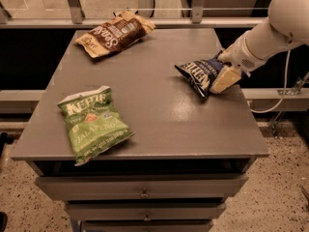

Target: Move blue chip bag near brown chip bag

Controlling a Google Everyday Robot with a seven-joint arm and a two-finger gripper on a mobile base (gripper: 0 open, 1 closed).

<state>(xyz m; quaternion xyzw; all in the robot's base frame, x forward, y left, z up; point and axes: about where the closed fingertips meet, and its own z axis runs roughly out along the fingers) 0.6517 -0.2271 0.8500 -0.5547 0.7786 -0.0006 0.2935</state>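
The blue chip bag [199,73] lies crumpled at the right side of the grey table [159,115]. My gripper [220,77] reaches in from the right and is closing on the bag's right end, with a cream finger [226,79] lying over it. The brown chip bag [116,33] lies at the table's far left corner, well apart from the blue one.
A green jalapeno chip bag [94,122] lies at the front left of the table. Drawers [142,192] sit under the tabletop. A rail with glass panels [145,8] runs behind the table. A white cable [282,93] hangs at the right.
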